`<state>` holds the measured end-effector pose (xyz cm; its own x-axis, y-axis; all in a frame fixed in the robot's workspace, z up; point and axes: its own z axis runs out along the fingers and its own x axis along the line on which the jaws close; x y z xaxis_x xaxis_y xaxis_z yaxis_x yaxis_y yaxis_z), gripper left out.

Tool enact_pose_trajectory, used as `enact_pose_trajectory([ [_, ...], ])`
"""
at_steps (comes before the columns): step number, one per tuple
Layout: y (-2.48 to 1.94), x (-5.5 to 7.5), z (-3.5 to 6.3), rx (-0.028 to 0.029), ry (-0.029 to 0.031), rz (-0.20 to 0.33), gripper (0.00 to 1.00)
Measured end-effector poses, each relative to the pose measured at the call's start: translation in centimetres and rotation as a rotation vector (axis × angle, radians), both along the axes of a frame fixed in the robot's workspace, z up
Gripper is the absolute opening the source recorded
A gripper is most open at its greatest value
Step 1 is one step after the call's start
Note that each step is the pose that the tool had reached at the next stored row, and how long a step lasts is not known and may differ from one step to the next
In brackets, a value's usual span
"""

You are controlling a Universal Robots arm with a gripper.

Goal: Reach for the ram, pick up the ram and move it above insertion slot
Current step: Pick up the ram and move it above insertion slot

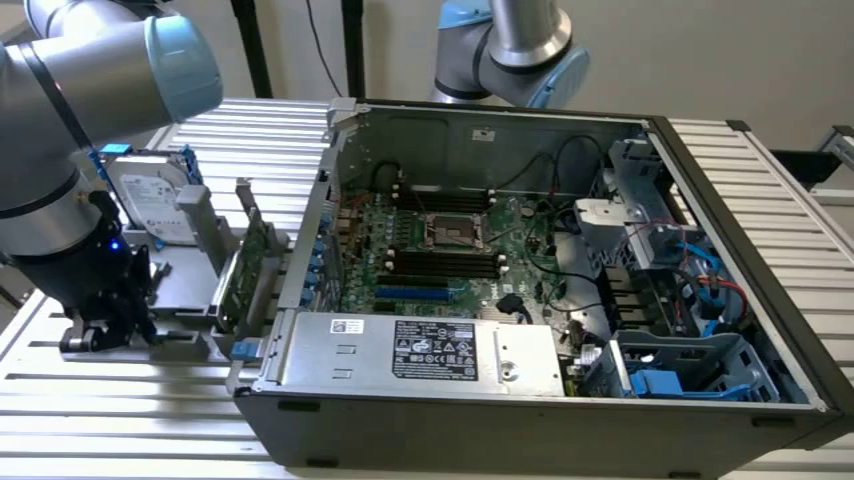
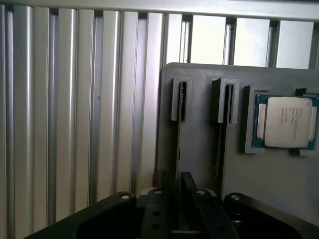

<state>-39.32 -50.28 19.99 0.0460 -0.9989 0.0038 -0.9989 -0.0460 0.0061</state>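
The ram, seen edge-on, is seated upright in one of two narrow guides of a grey holder, the guide farther from the processor. A second stick is held in the neighbouring guide. The pincer is set astride the ram. Whether it is closed on the stick cannot be told, and the ram is not lifted from its guide. In the exterior view the holder is found on the slatted worktop, to the exterior view's left of the open computer case and well apart from the motherboard's black slots. A sound grip is judged to need force applied squarely to the flat faces and centred across the stick, so that it is neither tilted nor jammed against the guide walls and the neighbouring stick is left untouched.
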Motion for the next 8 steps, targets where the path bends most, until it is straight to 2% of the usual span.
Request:
enact_pose_trajectory([
  [1,0.00,0.00,-0.01,0.0002,0.0000,0.000,0.22],
  [3,0.00,0.02,0.00,0.0000,0.0001,0.000,0.13],
  [8,0.00,0.13,0.00,0.0004,-0.0001,0.000,0.13],
])
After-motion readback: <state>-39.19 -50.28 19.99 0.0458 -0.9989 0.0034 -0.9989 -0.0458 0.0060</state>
